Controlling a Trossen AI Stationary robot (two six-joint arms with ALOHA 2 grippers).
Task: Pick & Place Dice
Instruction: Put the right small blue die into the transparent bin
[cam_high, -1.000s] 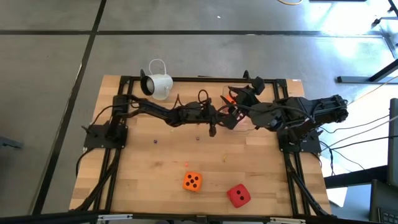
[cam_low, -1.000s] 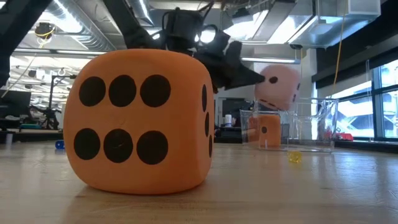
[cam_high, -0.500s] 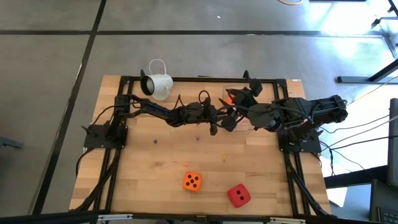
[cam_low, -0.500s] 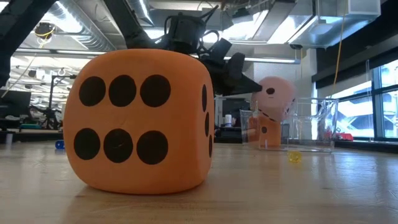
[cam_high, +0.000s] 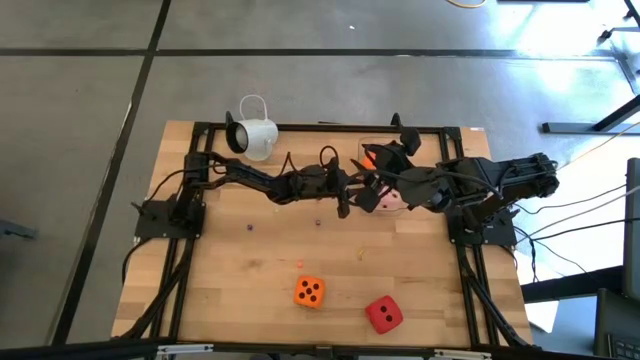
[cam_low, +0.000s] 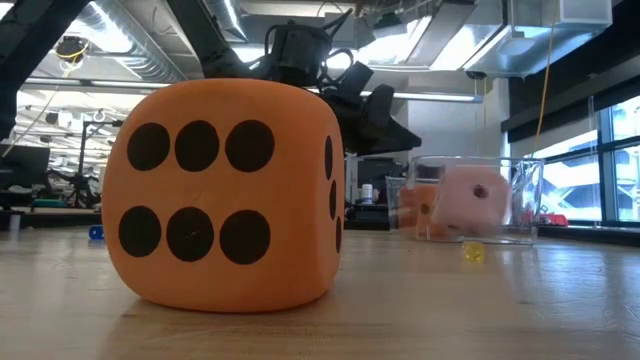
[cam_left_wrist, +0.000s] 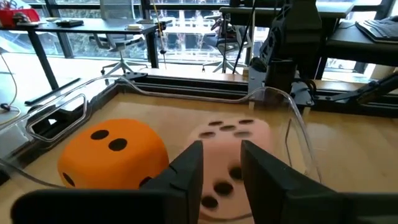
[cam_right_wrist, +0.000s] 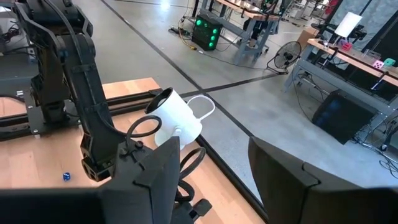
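Observation:
A pale pink die (cam_left_wrist: 233, 149) lies in a clear box (cam_left_wrist: 297, 134) at the table's far middle, next to an orange die (cam_left_wrist: 115, 152). The high view shows the pink die (cam_high: 393, 197) and that orange die (cam_high: 368, 157) there too. My left gripper (cam_left_wrist: 221, 165) hangs just over the box, open, with the pink die beyond its fingers. My right gripper (cam_right_wrist: 214, 168) is open above the box's far side and faces the white mug. A second orange die (cam_high: 309, 291) and a red die (cam_high: 383, 313) rest on the near part of the table.
A white mug is at the far edge, left of the box. The near orange die (cam_low: 225, 195) fills much of the low view. Tiny yellow (cam_low: 473, 253) and blue (cam_low: 95, 232) bits lie on the wood. Black rails (cam_high: 190, 160) frame the table.
The pink die was up at my left gripper's fingertips a second ago. It has been let go and has dropped into the clear box, where it now rests beside the orange die. Both arms have stayed nearly where they were.

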